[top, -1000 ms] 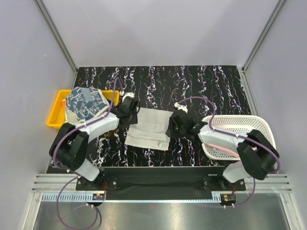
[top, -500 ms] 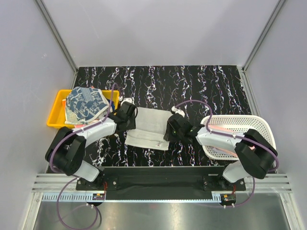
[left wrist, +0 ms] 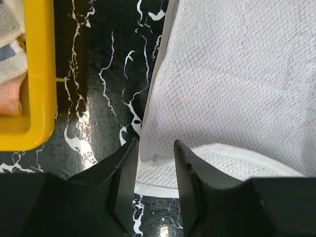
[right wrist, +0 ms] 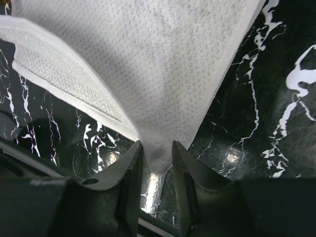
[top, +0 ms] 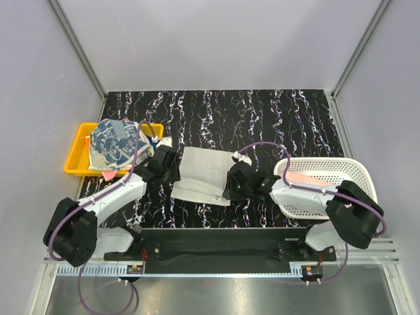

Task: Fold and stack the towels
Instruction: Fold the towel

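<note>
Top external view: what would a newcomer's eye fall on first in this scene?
First, the whitish towel at the middle of the black marbled table, with the left gripper and the right gripper each part open at a corner of it. Next, the yellow tray at the left holding patterned towels, and the white mesh basket at the right.

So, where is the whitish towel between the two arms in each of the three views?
Top external: the whitish towel lies at the centre of the black marbled table.
Left wrist: it fills the upper right, one corner in the left claw.
Right wrist: it fills the upper middle, narrowing down into the right claw.
Shared landmark: that table, seen beside the towel in all three.
</note>
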